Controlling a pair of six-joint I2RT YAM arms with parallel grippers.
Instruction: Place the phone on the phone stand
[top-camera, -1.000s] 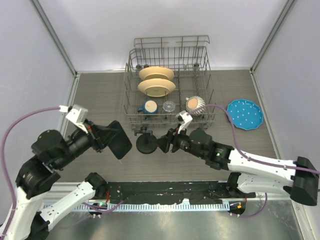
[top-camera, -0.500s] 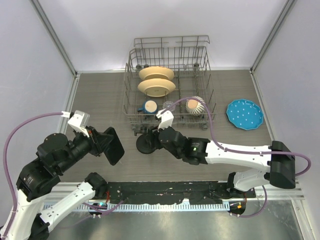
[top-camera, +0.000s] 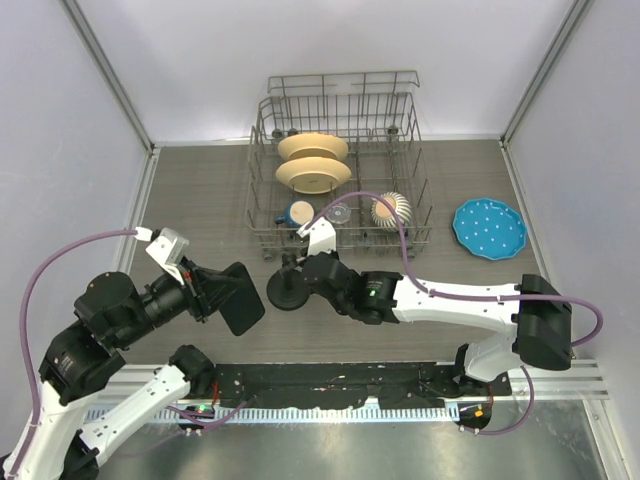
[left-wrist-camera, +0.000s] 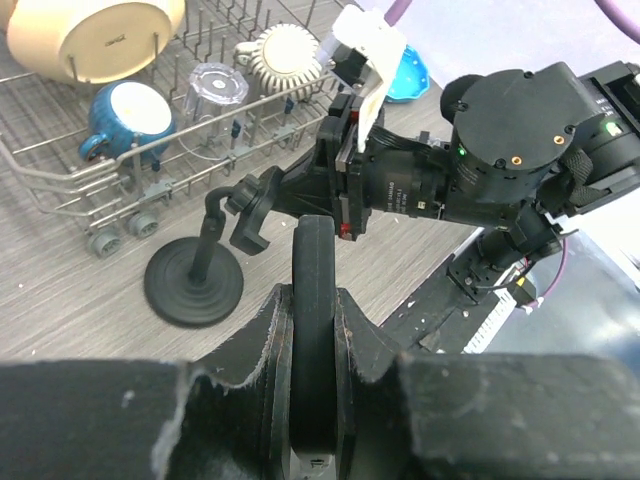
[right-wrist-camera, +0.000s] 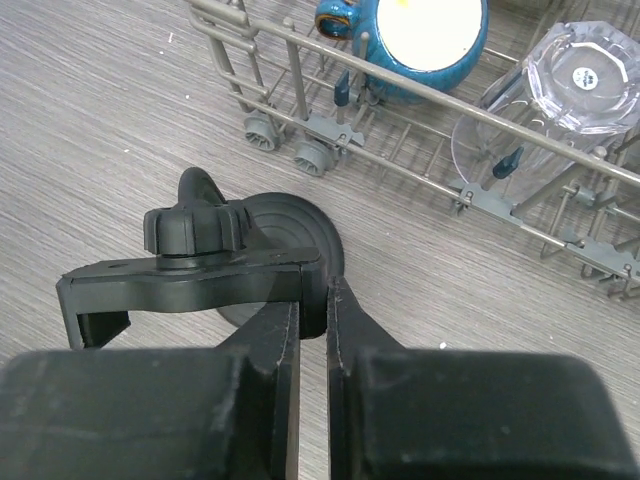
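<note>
Grey table, left hand clamping phone, right hand clamping phone stand

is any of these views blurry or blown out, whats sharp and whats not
Top external: sharp throughout, with white glare along the metal rail at the near edge. Left wrist: the left gripper is a soft blur up close, the phone stand crisp. Right wrist: the right gripper is blurred, the base of the blue mug washed out.

top view high behind arms, looking down on whole table, wrist views close, low, tilted down, all three share phone stand and dish rack front
</note>
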